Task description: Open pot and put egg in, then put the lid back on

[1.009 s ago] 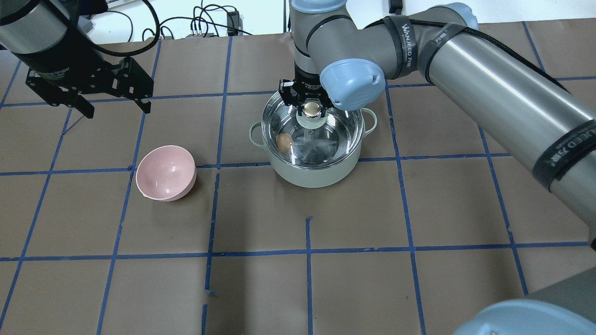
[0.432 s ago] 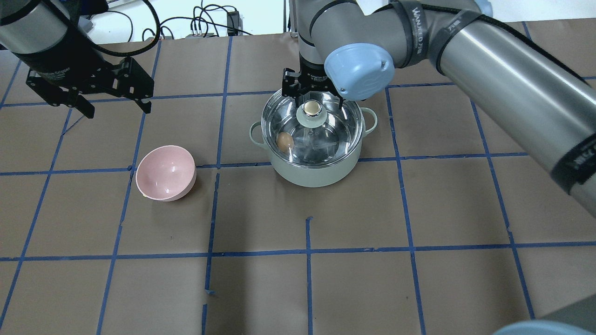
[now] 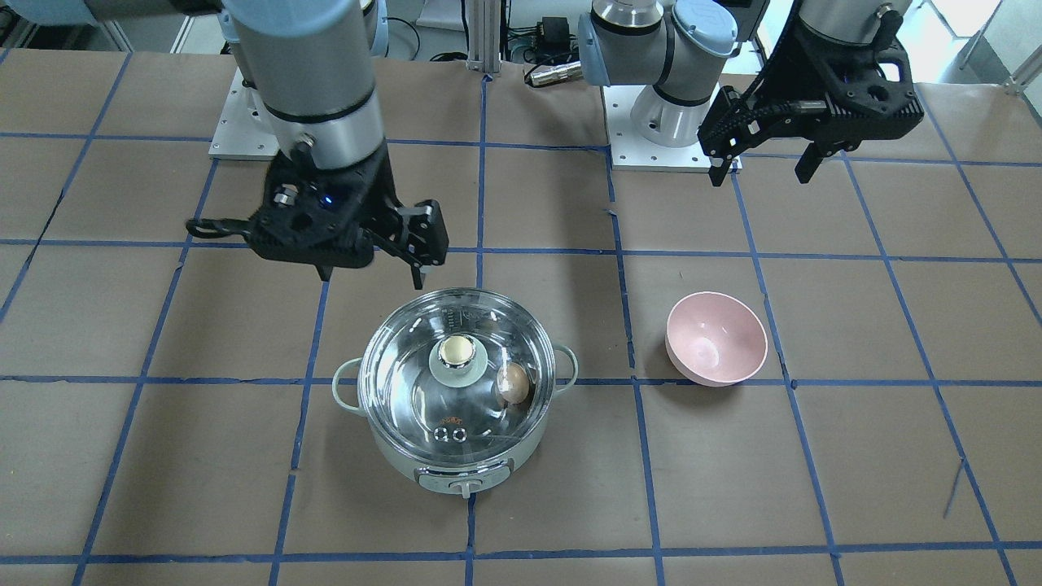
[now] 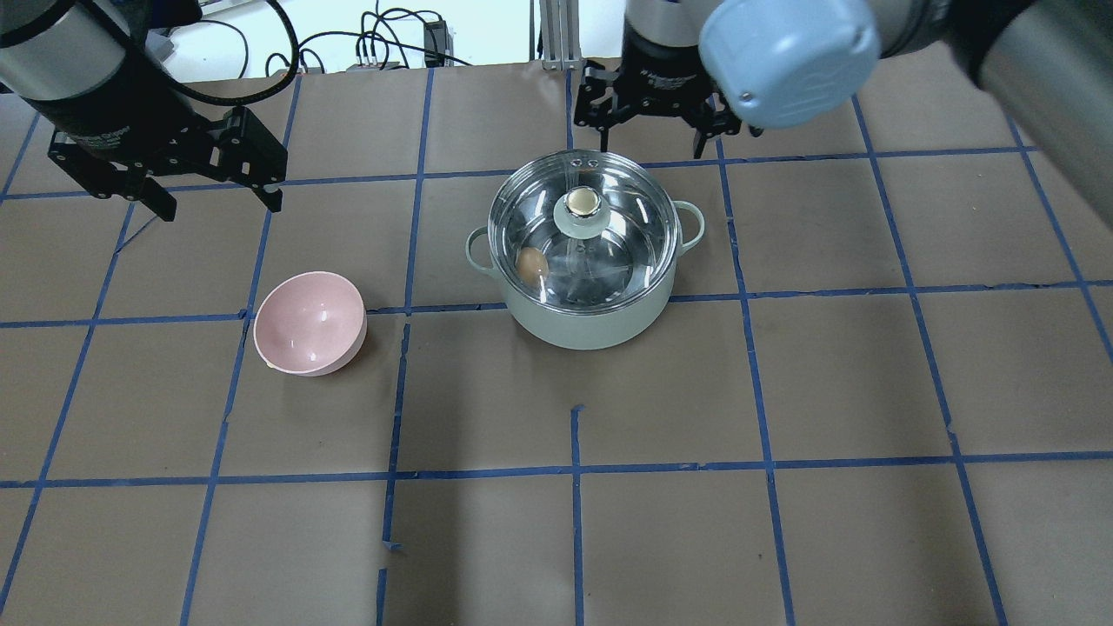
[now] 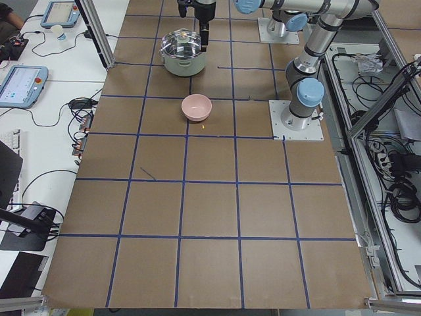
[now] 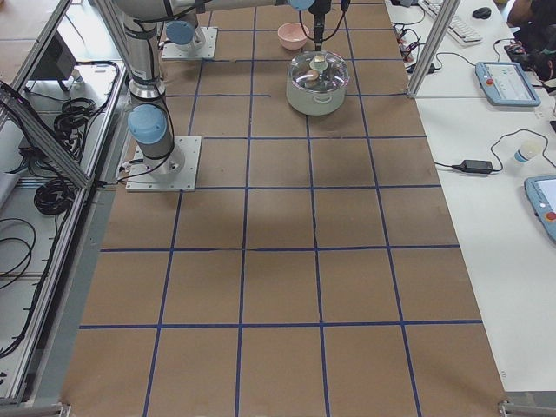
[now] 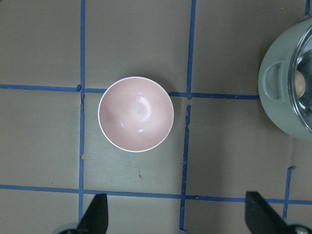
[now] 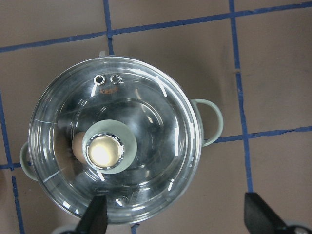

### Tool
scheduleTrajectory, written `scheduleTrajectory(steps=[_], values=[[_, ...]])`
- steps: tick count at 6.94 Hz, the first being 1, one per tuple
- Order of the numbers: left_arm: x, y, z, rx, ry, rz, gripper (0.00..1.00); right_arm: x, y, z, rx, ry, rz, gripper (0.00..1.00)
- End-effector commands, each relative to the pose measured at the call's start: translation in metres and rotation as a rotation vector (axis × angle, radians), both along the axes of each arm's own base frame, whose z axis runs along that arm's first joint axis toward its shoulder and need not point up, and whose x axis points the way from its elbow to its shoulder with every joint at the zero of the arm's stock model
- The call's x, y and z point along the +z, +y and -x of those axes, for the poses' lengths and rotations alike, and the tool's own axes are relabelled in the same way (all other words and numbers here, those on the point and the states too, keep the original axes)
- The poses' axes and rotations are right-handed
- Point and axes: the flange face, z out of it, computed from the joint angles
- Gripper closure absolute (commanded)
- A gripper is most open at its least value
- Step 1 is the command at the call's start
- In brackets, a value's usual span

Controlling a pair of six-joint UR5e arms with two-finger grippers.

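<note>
The mint-green pot (image 4: 591,326) stands mid-table with the clear glass lid (image 4: 626,252) seated on it, its beige-topped knob (image 4: 582,204) free. The light-brown egg (image 4: 531,264) lies inside the pot, seen through the glass. The same shows in the front view: pot (image 3: 456,476), lid (image 3: 399,382), egg (image 3: 513,383), and in the right wrist view: lid (image 8: 156,146), knob (image 8: 106,150). My right gripper (image 4: 652,130) is open and empty, raised above and behind the pot. My left gripper (image 4: 219,202) is open and empty, high above the table's left.
A pink bowl (image 4: 309,323) sits empty left of the pot; it also shows in the left wrist view (image 7: 136,114) and the front view (image 3: 715,338). Blue tape lines grid the brown table. Cables lie beyond the far edge.
My right gripper has let go of the lid's knob, opened, and risen up and back away from the pot. The lid stays on the pot. The left arm has not moved.
</note>
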Motion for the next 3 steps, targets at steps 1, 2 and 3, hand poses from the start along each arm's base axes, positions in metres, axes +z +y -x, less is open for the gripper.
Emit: scheduleTrajectory(steps=[1,2,3], values=[[0.0,0.0,0.0,0.0,-0.001,0.0,0.0,0.031,0.042,0.066,0.086,0.009,-0.039,0.01],[-0.001,0.0,0.0,-0.002,-0.001,-0.002,0.0,0.021,0.054,0.084,0.065,0.002,-0.047,0.0],[0.0,0.0,0.0,0.0,-0.001,0.0,0.0,0.021,0.056,0.086,0.064,0.003,-0.045,0.0]])
